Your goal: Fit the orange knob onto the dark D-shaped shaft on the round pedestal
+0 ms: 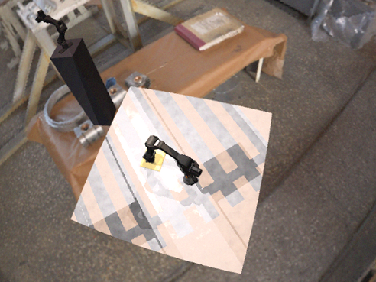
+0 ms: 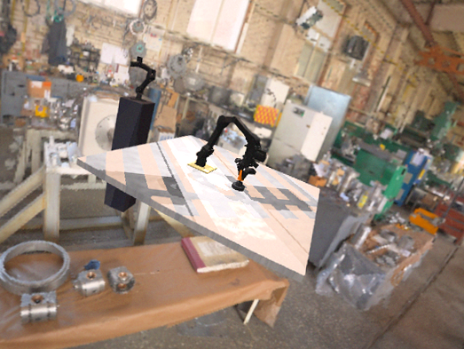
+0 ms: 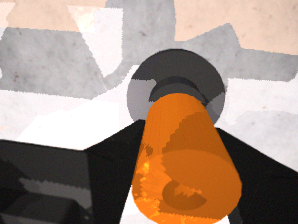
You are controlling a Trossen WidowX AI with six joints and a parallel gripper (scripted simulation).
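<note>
Gripper (image 3: 165, 200) clamped on the orange knob (image 3: 185, 160), held directly above the round pedestal (image 3: 142, 90), long axis pointing down at it. Lower end overlapping the dark shaft (image 3: 167, 86). Flat-to-flat alignment impossible to judge; probably needs twisting before sliding down.

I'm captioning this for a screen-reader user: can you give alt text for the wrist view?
An orange knob, held in the black gripper, points down at a round grey pedestal just beyond its far end. The table below is patched grey, white and peach.

High overhead, oblique side, close wrist
</note>
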